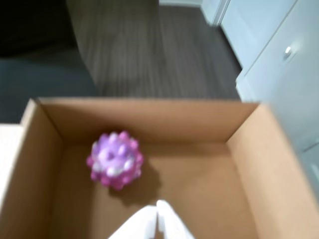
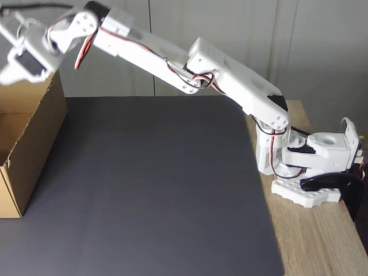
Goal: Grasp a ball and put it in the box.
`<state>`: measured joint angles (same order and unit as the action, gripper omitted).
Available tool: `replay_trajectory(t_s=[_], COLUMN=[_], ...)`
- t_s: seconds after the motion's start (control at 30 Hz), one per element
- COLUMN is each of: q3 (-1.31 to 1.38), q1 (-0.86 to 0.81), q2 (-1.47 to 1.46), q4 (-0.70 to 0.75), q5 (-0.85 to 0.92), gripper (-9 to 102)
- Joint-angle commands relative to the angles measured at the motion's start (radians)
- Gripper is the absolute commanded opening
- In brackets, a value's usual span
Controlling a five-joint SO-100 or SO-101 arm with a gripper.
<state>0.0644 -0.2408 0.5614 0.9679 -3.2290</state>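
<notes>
Soft even daylight; wrist view blurred throughout, fixed view sharper, gripper end smeared.

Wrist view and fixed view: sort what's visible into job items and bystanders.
Job items:
- ball, lying on the floor of the box
- box
- claw, above the box, its fingertips together

Bystanders:
- dark mat
- wooden table
- white cabinet

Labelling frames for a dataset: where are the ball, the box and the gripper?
ball (image 1: 115,160), wrist view, its bumpy middle.
box (image 1: 144,118), wrist view, far inner wall.
gripper (image 1: 157,205), wrist view, closed white fingertips.
</notes>
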Motion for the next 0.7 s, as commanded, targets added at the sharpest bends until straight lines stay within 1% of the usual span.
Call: replay_trajectory(t_s=[0.0, 0.07, 0.43, 0.67], q3=[0.160, 0.160, 0.160, 0.158], q1=[0.017, 0.032, 0.060, 0.009], q2=[0.015, 0.034, 0.158, 0.264], q4=[0.132, 0.161, 0.293, 0.442], q5=[0.043, 0.006, 0.003, -0.006], gripper=[0, 0, 0, 0])
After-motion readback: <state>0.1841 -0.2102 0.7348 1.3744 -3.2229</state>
